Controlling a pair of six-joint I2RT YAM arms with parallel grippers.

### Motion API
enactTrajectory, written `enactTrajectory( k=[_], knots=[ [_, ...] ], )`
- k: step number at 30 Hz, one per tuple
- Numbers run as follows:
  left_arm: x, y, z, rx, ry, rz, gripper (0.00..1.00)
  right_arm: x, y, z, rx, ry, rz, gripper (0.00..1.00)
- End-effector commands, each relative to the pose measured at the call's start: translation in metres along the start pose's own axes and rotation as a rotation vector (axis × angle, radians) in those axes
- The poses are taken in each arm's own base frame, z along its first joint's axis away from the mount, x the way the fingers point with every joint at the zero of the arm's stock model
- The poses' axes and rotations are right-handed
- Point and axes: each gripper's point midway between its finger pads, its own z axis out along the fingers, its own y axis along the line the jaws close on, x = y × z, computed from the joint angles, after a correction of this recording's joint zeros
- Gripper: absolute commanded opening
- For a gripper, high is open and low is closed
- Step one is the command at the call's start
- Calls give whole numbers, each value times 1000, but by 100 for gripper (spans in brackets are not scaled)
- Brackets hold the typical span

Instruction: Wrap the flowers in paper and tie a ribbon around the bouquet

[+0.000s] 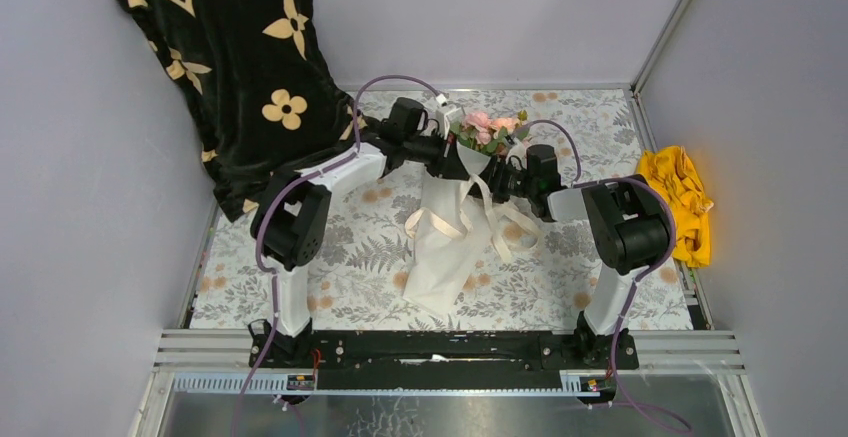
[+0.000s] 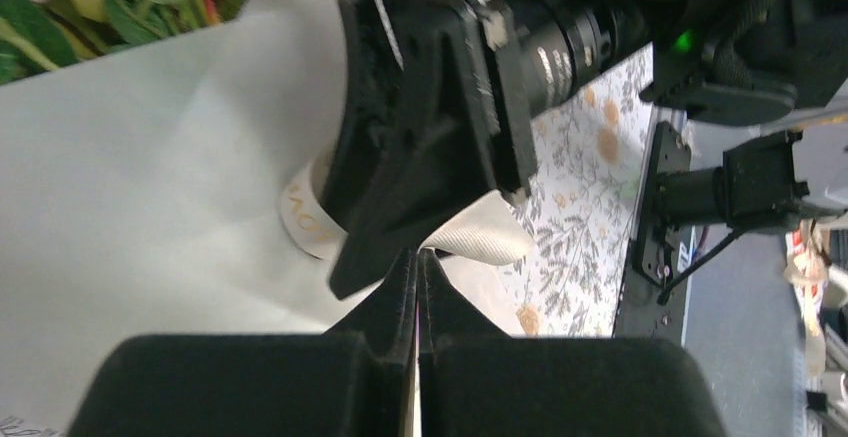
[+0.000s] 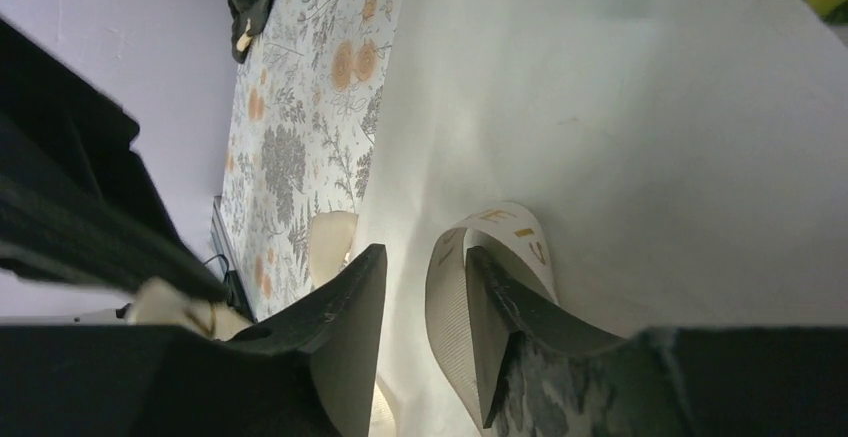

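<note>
On the leaf-patterned tablecloth [image 1: 330, 257], at mid-table: bouquet [image 1: 450, 227] with its white paper [image 1: 437, 267] cone tapering towards the near edge and the flowers [image 1: 487, 127] at the far end, between the two arms. At the cone's neck on the left, left gripper [image 2: 417, 277] closed tight, ribbon [image 2: 480, 240] right at its tips, pinched or merely touched, impossible to tell. On the right, right gripper [image 3: 425, 254] with jaws apart, a ribbon loop draped over one finger, nothing clamped. Judged step: looping the ribbon to tie it. To do it well, keep the left gripper moving around the right one, slide the right fingers out along the loop's own line without snagging it, leave the trailing tails untugged, and spare the thin paper any crushing
</note>
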Motion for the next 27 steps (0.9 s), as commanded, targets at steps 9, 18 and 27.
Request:
enactTrajectory(
  k=[9, 18, 27],
  knots=[
    [-38, 50, 6, -12, -221, -215, 0, 2, 24, -13, -141, -68, -46, 50],
    [-18, 46, 36, -52, -151, -160, 0, 3, 27, -15, -165, -78, -61, 54],
    [-14, 15, 54, 40, -110, -114, 0, 4, 22, -13, -142, -77, -50, 57]
  ],
)
